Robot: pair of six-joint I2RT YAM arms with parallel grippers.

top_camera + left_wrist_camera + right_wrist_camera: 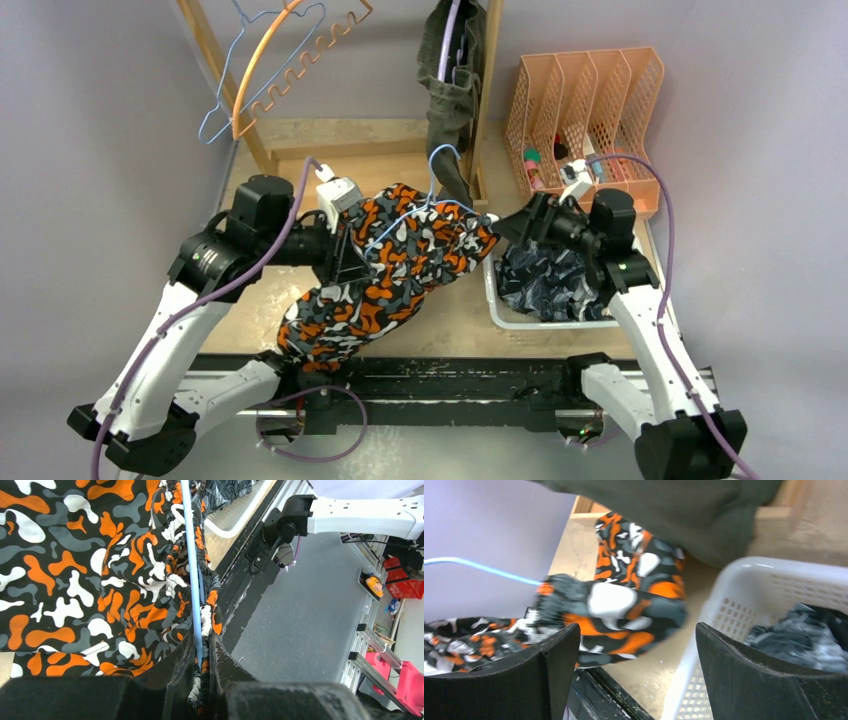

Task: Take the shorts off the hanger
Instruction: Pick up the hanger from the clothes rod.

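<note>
The orange-black-white camo shorts (385,270) hang on a thin blue hanger (436,172) in mid-table, held up off the surface. My left gripper (347,250) is shut on their waistband and the hanger wire (192,570); in the left wrist view the jaws (204,650) pinch both. My right gripper (497,228) is open and empty beside the shorts' right end (624,605), its fingers (549,670) apart. Dark navy printed shorts (548,282) lie in the white basket (495,305). Olive-green shorts (452,95) hang on the wooden rack. The plain black pair is out of view.
Empty blue and orange hangers (262,75) hang at the rack's upper left. An orange file sorter (590,110) stands at the back right. The white basket's rim (744,580) is below my right gripper. A black rail (450,380) runs along the near edge.
</note>
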